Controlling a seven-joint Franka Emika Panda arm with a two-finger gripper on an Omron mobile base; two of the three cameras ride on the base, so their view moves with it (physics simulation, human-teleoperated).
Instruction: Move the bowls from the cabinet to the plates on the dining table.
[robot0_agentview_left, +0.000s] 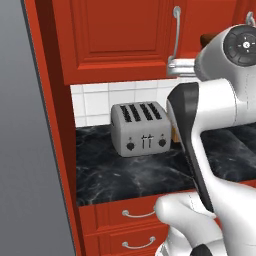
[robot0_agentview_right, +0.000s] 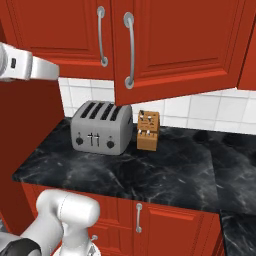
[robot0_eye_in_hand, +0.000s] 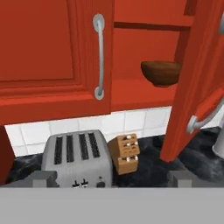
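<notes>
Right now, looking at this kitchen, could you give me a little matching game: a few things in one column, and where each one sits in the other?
Things:
1. brown bowl
2. toaster
3. knife block
4. right cabinet door

Places or states:
A. swung partly open
B. on the black counter, just right of the toaster
C. on the red shelf inside the cabinet
D. on the black counter, against the white tiles

Pairs: 1-C, 2-D, 3-B, 4-A

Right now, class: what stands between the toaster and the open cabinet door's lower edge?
The wooden knife block stands between toaster and open door, seen in the hand view.
</notes>
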